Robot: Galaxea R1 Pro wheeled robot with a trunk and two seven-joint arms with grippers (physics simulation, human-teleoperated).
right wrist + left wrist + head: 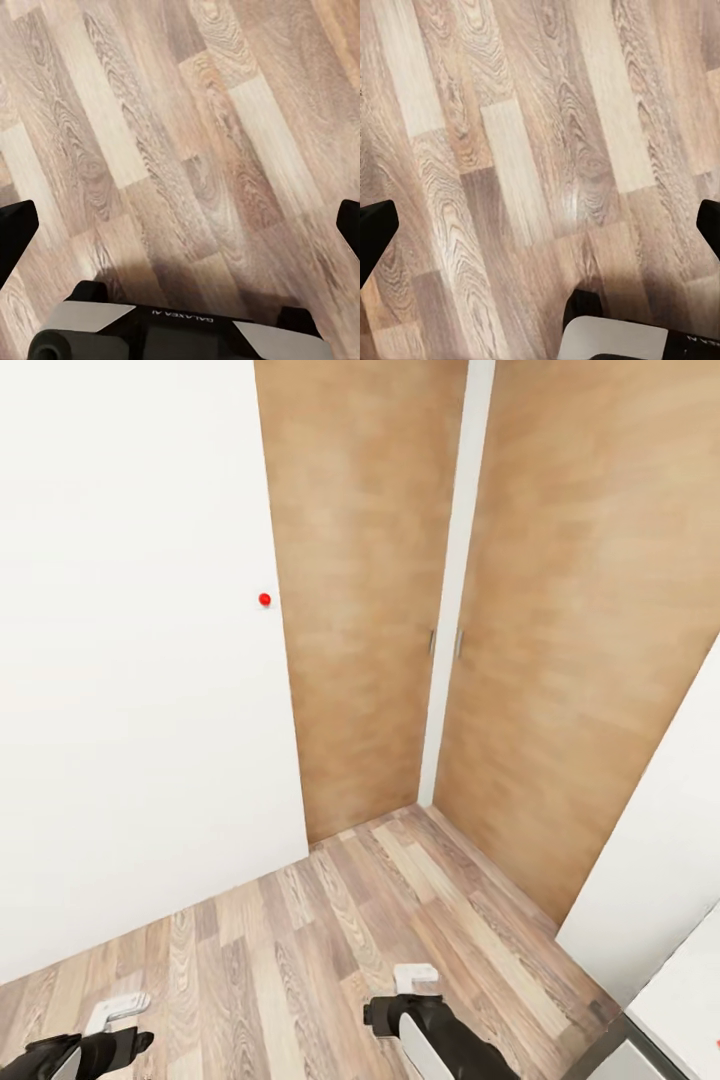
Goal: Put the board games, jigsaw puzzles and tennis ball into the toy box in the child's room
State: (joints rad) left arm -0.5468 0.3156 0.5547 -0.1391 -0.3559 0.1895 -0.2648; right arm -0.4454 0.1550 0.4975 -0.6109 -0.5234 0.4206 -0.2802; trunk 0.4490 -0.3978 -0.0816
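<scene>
Here, the black left gripper point(540, 225) is seen spread wide, its fingertips point(375, 232) at opposite edges of its wrist view, nothing held between them. The black right gripper point(180, 225) is likewise spread wide and empty. Both are hung above the pale wood-plank floor point(330, 940), facing two brown wooden doors point(370, 590) and a white wall point(130, 660) marked by a small red dot point(264, 599). No toys are shown.

Wall point(130, 690) at left, red dot point(264, 599) on it near its right edge. Two wooden doors point(365, 590) ahead, meeting in corner with narrow strip point(455, 580) between. Another wall point(660, 840) at right. Plank floor point(330, 940) below, running into corner. Left gripper point(115, 1010) and right gripper point(415, 978) low in head view, above floor, well apart.
</scene>
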